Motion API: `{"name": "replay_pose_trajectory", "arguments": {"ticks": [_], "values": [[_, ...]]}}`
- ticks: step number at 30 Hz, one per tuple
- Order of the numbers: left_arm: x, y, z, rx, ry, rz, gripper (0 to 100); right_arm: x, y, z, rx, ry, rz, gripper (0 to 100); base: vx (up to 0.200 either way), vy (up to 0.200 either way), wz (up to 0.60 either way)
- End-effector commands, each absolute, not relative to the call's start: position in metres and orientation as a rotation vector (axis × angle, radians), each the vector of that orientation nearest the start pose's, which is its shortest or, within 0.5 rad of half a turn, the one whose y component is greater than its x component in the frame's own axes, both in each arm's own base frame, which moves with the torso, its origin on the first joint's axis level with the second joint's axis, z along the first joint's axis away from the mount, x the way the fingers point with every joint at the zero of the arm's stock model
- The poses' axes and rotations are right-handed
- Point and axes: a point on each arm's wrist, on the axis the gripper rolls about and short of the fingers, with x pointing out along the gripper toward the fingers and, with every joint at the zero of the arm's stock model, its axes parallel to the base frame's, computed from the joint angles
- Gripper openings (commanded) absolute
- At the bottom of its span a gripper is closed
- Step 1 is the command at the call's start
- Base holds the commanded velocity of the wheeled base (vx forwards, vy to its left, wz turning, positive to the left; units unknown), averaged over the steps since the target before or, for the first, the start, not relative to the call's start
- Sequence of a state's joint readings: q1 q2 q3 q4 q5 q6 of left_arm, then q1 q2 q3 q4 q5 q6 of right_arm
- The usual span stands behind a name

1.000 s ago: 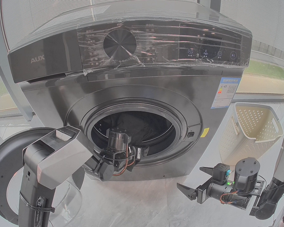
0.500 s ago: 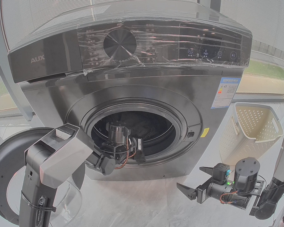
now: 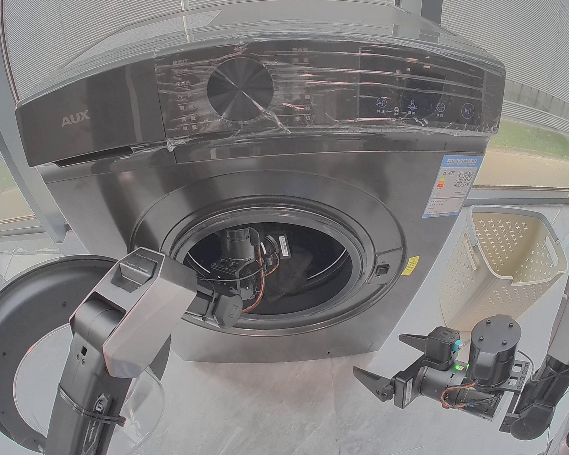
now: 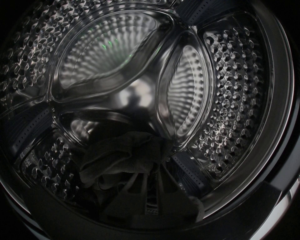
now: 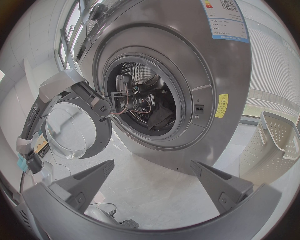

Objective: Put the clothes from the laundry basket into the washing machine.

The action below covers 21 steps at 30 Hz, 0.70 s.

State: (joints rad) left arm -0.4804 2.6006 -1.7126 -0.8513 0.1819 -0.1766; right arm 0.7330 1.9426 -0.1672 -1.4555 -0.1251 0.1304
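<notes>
Loading step is in hand: your left gripper [image 3: 279, 245] is inside the washing machine [image 3: 383, 189], at the centre of the head view, with dark clothes [image 3: 296, 271] just below it. You cannot tell whether it grips them. Your right gripper [image 3: 383, 357], lower right, is spread wide and empty. Next, I think, you release and bring the arm out. The laundry basket [image 3: 517, 252] at the right looks empty.

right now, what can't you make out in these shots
left gripper: whether it holds anything; head view, its own wrist blocks it.
dark clothes: how many pieces; left wrist view, the drum is too dark.
laundry basket: its bottom; head view, its near wall hides it.
washer door: head view, cut off by the edge and behind the left arm.
</notes>
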Motion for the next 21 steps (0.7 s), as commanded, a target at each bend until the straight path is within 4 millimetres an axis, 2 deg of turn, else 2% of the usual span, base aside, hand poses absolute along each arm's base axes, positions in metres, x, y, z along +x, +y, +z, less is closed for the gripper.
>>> {"name": "replay_pose_trajectory", "arguments": {"ticks": [1,9,12,14,21], "values": [[0.469,-0.239,0.043,-0.145,0.108,-0.285,100,0.184,0.161,0.061,-0.009,0.333,0.583,100,0.000,0.000,0.00],[0.451,-0.237,0.036,-0.102,0.205,-0.305,100,0.183,0.161,0.061,-0.010,0.336,0.584,100,0.000,0.000,0.00],[0.444,-0.234,0.027,-0.078,0.258,-0.305,100,0.183,0.161,0.061,-0.010,0.336,0.584,100,0.000,0.000,0.00],[0.436,-0.231,0.014,-0.033,0.315,-0.328,100,0.183,0.161,0.061,-0.010,0.336,0.584,100,0.000,0.000,0.00],[0.438,-0.232,0.002,-0.021,0.332,-0.329,100,0.183,0.162,0.060,-0.011,0.338,0.584,100,0.000,0.000,0.00]]}}
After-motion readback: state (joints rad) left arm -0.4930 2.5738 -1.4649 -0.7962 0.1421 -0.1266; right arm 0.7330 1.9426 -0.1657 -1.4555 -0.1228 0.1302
